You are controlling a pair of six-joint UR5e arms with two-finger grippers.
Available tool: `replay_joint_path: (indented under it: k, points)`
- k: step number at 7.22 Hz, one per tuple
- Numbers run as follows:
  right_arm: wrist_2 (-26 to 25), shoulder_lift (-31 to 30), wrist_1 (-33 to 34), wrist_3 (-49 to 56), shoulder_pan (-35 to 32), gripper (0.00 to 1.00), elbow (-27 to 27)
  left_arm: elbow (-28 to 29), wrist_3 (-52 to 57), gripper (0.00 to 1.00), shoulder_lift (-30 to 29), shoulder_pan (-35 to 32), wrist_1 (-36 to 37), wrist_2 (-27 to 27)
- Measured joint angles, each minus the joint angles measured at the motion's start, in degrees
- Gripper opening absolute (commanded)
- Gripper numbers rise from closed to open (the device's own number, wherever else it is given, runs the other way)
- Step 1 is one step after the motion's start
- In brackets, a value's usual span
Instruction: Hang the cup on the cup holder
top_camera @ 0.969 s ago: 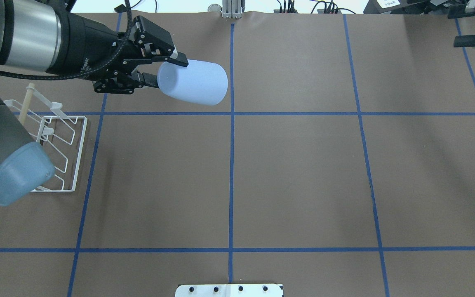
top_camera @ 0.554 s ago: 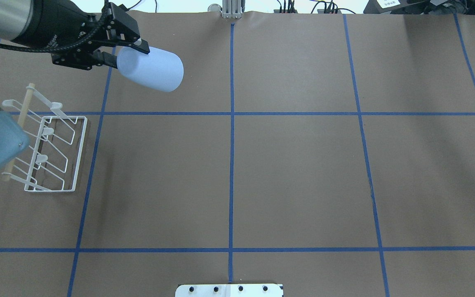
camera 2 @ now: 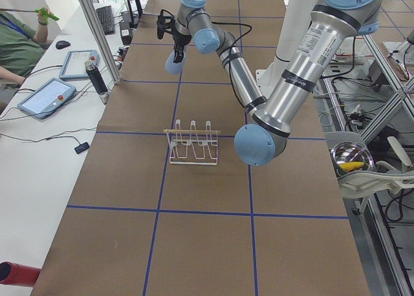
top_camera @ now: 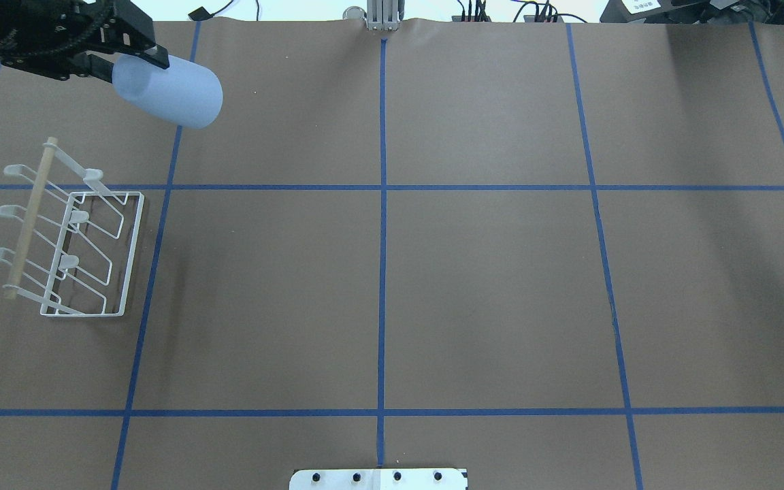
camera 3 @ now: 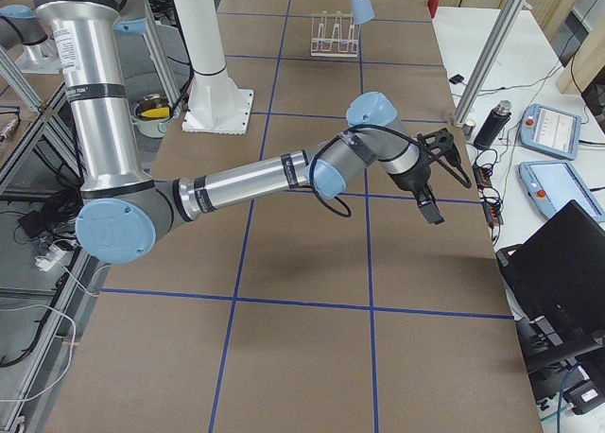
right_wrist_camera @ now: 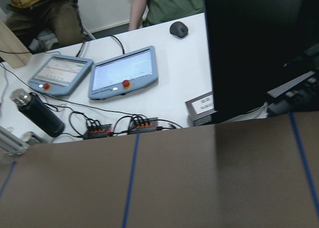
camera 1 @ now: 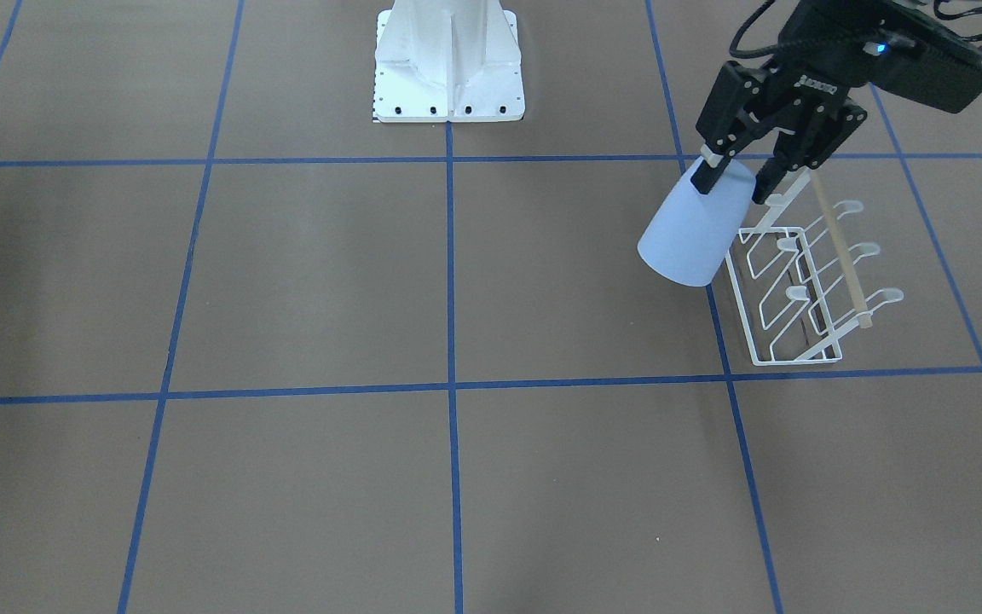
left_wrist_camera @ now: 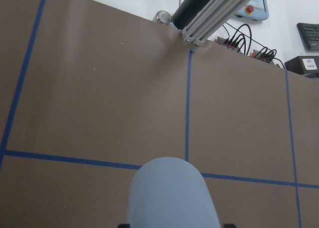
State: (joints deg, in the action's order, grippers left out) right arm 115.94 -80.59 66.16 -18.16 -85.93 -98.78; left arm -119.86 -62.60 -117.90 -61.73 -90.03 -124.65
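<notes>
My left gripper (top_camera: 126, 67) (camera 1: 736, 181) is shut on the narrow base end of the pale blue cup (top_camera: 169, 92) (camera 1: 696, 230). It holds the cup in the air, tilted and nearly upside down, rim pointing away from the gripper. The left wrist view shows the cup (left_wrist_camera: 172, 195) at the bottom edge over bare brown table. The white wire cup holder (top_camera: 72, 231) (camera 1: 806, 281) stands on the table with its wooden rod on top and all prongs bare. In the overhead view the cup hangs beyond the holder's far end. My right gripper (camera 3: 430, 195) shows only in the exterior right view; it is empty, but I cannot tell whether it is open or closed.
The robot's white base plate (top_camera: 378, 478) (camera 1: 448, 85) sits at the near table edge. An aluminium post (top_camera: 383, 13) stands at the far edge. The right arm (camera 3: 284, 178) stretches high towards the far edge. Tablets (right_wrist_camera: 124, 71) and people sit beyond it.
The left arm has swung left and farther back in the overhead view, carrying the cup from near the centre line to the far left corner. Its elbow no longer covers the holder.
</notes>
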Motion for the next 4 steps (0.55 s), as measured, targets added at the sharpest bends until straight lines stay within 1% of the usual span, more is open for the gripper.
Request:
replay_joint_path:
  k: [1, 2, 3, 4]
  points:
    - [-0.8, 0.2, 8.7, 6.2, 0.5, 1.0, -1.9, -0.3, 5.5, 0.0, 0.4, -1.4, 4.7, 0.0]
    - [-1.1, 1.7, 20.0, 11.7, 1.4, 1.0, -4.4, -0.8, 10.5, 0.0, 0.5, -2.2, 10.0, 0.0]
    - [-1.2, 4.5, 31.8, 15.7, 2.3, 1.0, -6.0, -1.0, 14.6, 0.0, 0.5, -2.6, 14.6, 0.1]
    - [-1.1, 7.2, 42.1, 17.7, 3.5, 1.0, -6.7, -0.3, 17.3, 0.0, 0.5, -2.7, 17.7, 0.1]
